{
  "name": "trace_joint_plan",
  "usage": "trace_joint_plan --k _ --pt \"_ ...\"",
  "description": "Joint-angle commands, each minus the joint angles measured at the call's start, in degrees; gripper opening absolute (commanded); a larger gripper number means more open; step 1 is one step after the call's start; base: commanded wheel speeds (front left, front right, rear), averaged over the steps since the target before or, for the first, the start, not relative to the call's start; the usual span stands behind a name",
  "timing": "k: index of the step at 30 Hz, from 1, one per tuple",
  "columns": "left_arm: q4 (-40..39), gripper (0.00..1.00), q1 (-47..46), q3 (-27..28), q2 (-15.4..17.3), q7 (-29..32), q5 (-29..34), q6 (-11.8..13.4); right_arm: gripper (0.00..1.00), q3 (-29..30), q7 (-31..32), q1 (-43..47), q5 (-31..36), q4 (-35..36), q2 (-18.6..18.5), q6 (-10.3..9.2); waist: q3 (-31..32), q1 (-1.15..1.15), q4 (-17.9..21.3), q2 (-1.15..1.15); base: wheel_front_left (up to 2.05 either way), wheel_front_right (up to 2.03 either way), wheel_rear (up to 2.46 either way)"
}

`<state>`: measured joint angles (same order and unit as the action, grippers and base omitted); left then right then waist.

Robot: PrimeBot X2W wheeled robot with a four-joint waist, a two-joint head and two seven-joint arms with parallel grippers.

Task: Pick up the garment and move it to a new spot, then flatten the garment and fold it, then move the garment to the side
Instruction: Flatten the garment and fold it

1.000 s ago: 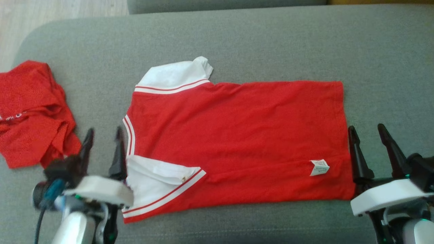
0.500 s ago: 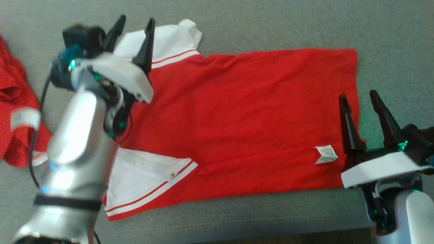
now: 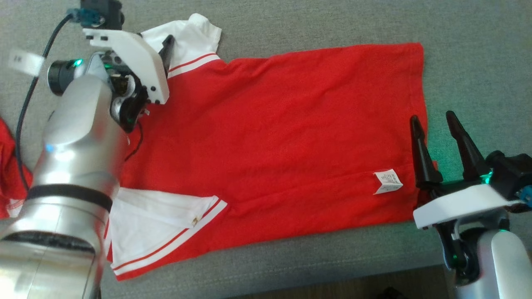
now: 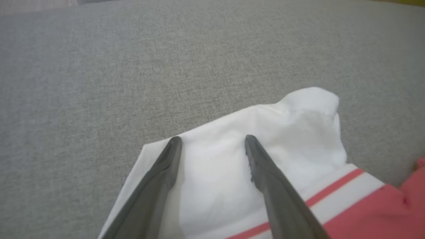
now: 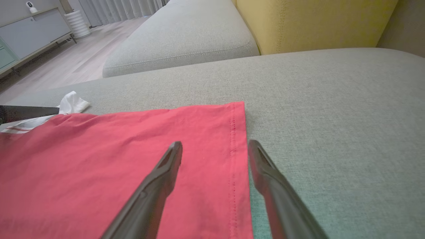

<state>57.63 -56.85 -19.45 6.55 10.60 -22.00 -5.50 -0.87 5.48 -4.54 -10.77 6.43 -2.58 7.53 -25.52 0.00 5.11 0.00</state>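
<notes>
The garment (image 3: 282, 137) is a red shirt with white sleeves, spread flat on the grey sofa cushion (image 3: 332, 25), its hem toward the right. My left arm (image 3: 83, 124) reaches across the collar end to the far white sleeve (image 3: 195, 33). My left gripper (image 4: 213, 138) is open, both fingers lying over that sleeve (image 4: 298, 132) with nothing pinched. My right gripper (image 3: 432, 117) is open at the near part of the hem; in the right wrist view it (image 5: 215, 143) straddles the stitched hem edge of the garment (image 5: 99, 159). A white care label (image 3: 387, 182) lies beside it.
A second red garment (image 3: 8, 182) lies crumpled at the left edge. The cushion's front edge and the floor (image 3: 332, 286) run along the bottom. Beyond the hem stand a yellow back cushion (image 5: 315, 23) and another grey seat cushion (image 5: 179, 36).
The camera has tilted down and shifted. My left arm has swung from the near sleeve across to the far white sleeve. The right gripper stays at the hem, open.
</notes>
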Motion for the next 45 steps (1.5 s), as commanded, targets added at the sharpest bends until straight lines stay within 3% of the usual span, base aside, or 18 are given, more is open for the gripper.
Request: trace_joint_plan --k 1,2,3,4,5,7,17,26,36,37,38,39,40,45 --pt "2.2 1.00 0.2 -0.5 1.2 2.6 1.0 -0.1 1.00 -0.7 -0.6 -0.2 -0.4 1.6 -0.3 -0.04 0.1 0.00 -0.1 0.00 0.00 0.00 0.00" --pt "3.2 0.90 -0.2 -1.4 1.2 3.5 1.6 -0.2 1.00 -0.8 -0.5 -0.1 -0.5 1.5 -0.3 -0.04 0.2 0.00 0.0 0.00 0.00 0.00 0.00" --pt "4.1 0.69 -0.5 -2.1 1.3 4.2 2.3 -0.2 1.00 -0.8 -0.4 -0.2 -0.5 1.6 -0.3 -0.04 0.3 0.00 0.0 0.00 0.00 0.00 0.00" --pt "5.0 0.42 -0.8 -2.9 1.3 4.8 3.0 -0.1 1.00 -0.8 -0.3 -0.3 -0.6 1.6 -0.3 -0.04 0.4 0.00 0.1 0.00 0.00 0.00 0.00" --pt "5.6 0.05 -1.0 -3.4 1.2 5.0 3.3 -0.1 1.00 -0.9 -0.2 -0.4 -0.7 1.6 -0.3 -0.04 0.4 0.00 0.1 0.00 0.00 0.00 0.00" --pt "6.0 0.00 -1.3 -3.5 1.1 4.6 3.4 0.2 1.00 -0.9 -0.1 -0.6 -0.7 1.6 -0.3 -0.04 0.4 0.00 0.2 0.00 0.00 0.00 0.00" --pt "6.3 0.00 -1.2 -2.0 -0.1 -8.7 1.9 2.6 1.00 1.9 0.9 -5.5 -0.9 -3.1 -2.1 -0.04 1.7 0.00 -0.9 0.00 0.00 0.00 0.00" --pt "4.3 0.00 -1.8 -2.7 -1.9 -19.3 1.4 2.2 1.00 2.9 3.3 -19.8 -5.3 -18.4 -7.4 -0.04 0.2 0.00 -4.9 0.00 0.00 0.00 0.00" --pt "4.0 0.00 -2.6 -4.0 -3.1 -23.1 0.5 1.6 1.00 0.1 8.0 -29.0 -8.6 -33.8 -10.8 -0.04 -0.3 0.00 -6.3 0.00 0.00 0.00 0.00" --pt "4.1 0.00 -2.7 -4.1 -3.1 -23.3 0.4 1.5 0.86 -0.3 8.4 -29.4 -9.1 -34.6 -10.9 -0.04 -0.3 0.00 -6.4 0.00 0.00 0.00 0.00" --pt "4.1 0.00 -2.7 -4.1 -3.1 -23.4 0.2 1.5 0.53 -0.8 8.6 -29.7 -9.5 -35.2 -11.2 -0.04 -0.3 0.00 -6.4 0.00 0.00 0.00 0.00" --pt "4.1 0.00 -2.7 -4.2 -3.2 -23.6 0.1 1.4 0.41 -1.3 8.8 -30.0 -10.0 -35.7 -11.4 -0.04 -0.3 0.00 -6.4 0.00 0.00 0.00 0.00" --pt "4.1 0.00 -2.8 -4.2 -3.2 -23.8 0.0 1.4 0.00 -1.9 8.9 -30.2 -10.4 -36.1 -11.7 -0.04 -0.3 0.00 -6.4 0.00 0.00 0.00 0.00" --pt "3.5 0.00 -2.8 -4.1 -3.1 -24.8 -0.1 1.8 0.00 -3.6 7.6 -30.7 -12.3 -36.7 -13.1 -0.04 -0.1 0.00 -6.6 0.00 0.00 0.00 0.00"
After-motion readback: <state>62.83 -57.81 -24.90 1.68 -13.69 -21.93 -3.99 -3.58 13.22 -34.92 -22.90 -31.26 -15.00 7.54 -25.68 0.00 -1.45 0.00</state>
